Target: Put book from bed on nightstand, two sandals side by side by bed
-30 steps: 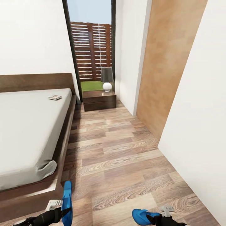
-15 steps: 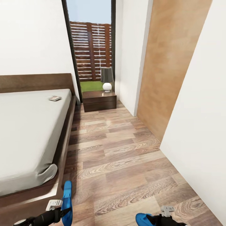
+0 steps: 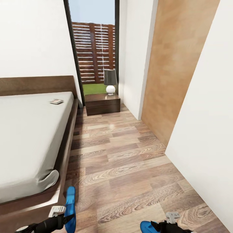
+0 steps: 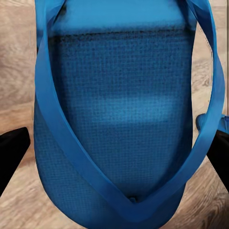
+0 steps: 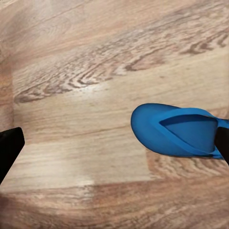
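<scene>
Left gripper (image 3: 64, 216) pinching a sandal, right gripper (image 3: 161, 225) open and empty; best lowered flat, parallel, beside the bed (image 3: 64, 152).

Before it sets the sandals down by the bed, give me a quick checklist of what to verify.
1. Left claw has a sandal: ok, the sandal sits between its fingers.
2. Right claw has the other sandal: not ok, it lies on the floor.
3. Floor beside the bed free for the pair: ok.
4. Sandals side by side: not ok, apart.
5. Book on nightstand: not ok, it lies on the mattress.
</scene>
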{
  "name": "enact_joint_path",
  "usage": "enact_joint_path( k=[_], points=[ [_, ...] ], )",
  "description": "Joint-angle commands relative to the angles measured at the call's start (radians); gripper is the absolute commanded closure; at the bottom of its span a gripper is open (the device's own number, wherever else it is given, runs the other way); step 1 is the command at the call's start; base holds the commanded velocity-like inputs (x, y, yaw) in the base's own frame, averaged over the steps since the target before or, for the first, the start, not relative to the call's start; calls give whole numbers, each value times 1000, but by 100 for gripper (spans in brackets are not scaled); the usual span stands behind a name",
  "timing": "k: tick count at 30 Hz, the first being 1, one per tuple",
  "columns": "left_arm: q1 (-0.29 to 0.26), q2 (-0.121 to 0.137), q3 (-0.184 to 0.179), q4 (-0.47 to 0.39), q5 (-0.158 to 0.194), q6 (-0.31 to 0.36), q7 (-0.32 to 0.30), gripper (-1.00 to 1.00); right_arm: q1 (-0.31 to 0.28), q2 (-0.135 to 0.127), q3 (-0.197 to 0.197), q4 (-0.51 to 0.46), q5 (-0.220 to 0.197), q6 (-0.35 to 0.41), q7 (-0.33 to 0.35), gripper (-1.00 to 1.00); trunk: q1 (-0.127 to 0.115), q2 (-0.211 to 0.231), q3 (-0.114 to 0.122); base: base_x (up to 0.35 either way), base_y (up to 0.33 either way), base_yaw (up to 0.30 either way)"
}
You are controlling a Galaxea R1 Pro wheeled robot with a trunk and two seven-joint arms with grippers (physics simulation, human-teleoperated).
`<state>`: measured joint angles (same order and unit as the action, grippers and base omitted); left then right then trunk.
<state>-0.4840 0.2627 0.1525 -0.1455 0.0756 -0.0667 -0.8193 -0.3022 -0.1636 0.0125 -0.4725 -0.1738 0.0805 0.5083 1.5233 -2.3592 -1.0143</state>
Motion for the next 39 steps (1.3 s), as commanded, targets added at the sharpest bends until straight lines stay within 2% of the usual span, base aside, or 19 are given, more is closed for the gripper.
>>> enact_joint_path(
  k=[1, 3, 5, 8, 11, 12, 13, 14, 15, 18, 19, 25, 30, 32, 34, 35, 36, 38, 39],
  points=[
    [-1, -17, -4, -10, 5, -1, -3, 100, 0, -1, 1, -1, -10, 8, 3, -100, 0, 0, -1, 0, 0, 0],
    [-1, -37, -4, -42, 3, 7, -5, 100, 0, -1, 1, -1, -10, 8, 4, -100, 0, 0, -1, 0, 0, 0],
    [-1, -58, -5, -121, 2, 40, -7, 100, 0, -1, 1, -1, -10, 8, 4, -100, 0, 0, -1, 0, 0, 0],
    [-1, -81, -5, -275, 1, 159, -8, 100, 0, -1, 1, -1, -10, 8, 3, -100, 0, 0, -1, 0, 0, 0],
    [-1, -142, -7, -469, -3, 313, 0, 100, 0, -1, 1, -1, -10, 8, 3, -100, 0, 0, -1, 0, 0, 0],
    [-1, -154, -7, -496, -5, 330, 5, 100, 0, -1, 1, -1, -10, 8, 3, -100, 0, 0, -1, 0, 0, 0],
    [-1, -186, -8, -562, -17, 362, 34, 100, 0, -1, 1, -1, -11, 8, 4, -100, 0, 0, -1, 0, 0, 0],
    [-1, -204, -8, -593, -27, 373, 68, 100, 0, -1, 1, -1, -11, 8, 4, -100, 0, 0, -1, 0, 0, 0],
    [-1, -212, -8, -604, -32, 376, 89, 100, 0, -1, 1, -1, -10, 8, 4, -100, 0, 0, -1, 0, 0, 0],
    [-1, -249, -9, -631, -58, 356, 256, 100, 0, -1, 1, -1, -10, 8, 4, -100, 0, 0, -1, 0, 0, 0],
    [-1, -260, -8, -618, -63, 262, 325, 100, 0, 0, 1, -1, -11, 8, 5, -100, 0, 0, -1, 0, 0, 0],
    [-1, -259, -8, -595, -65, 243, 298, 100, -1, 0, 1, -5, -12, 7, 11, -100, 0, 0, -1, 0, 0, 0],
    [-1, -260, -8, -595, -65, 243, 295, 100, -2, 1, -3, -79, -13, 47, 4, -100, 0, 0, -1, 0, 0, 0],
    [-1, -260, -8, -595, -65, 243, 295, 100, -6, 3, -23, -92, -14, 99, -52, -100, 0, 0, -1, 0, 0, 0],
    [-1, -260, -8, -595, -65, 243, 295, 100, -12, 9, -65, -102, -31, 144, -188, -100, 0, 0, -1, 0, 0, 0],
    [-1, -260, -8, -595, -65, 243, 294, 100, -14, 22, -82, -106, -54, 155, -275, -100, 0, 0, -1, 0, 0, 0],
    [-1, -260, -8, -595, -64, 244, 294, 100, -15, 33, -87, -108, -71, 159, -321, -100, 0, 0, -1, 0, 0, 0],
    [-1, -260, -8, -596, -61, 245, 292, 100, -17, 99, -102, -118, -164, 165, -497, -100, 0, 0, -1, 0, 0, 0],
    [-1, -260, -8, -596, -60, 246, 292, 100, -17, 115, -104, -122, -190, 165, -539, -100, 0, 0, -1, 0, 0, 0]
  ],
)
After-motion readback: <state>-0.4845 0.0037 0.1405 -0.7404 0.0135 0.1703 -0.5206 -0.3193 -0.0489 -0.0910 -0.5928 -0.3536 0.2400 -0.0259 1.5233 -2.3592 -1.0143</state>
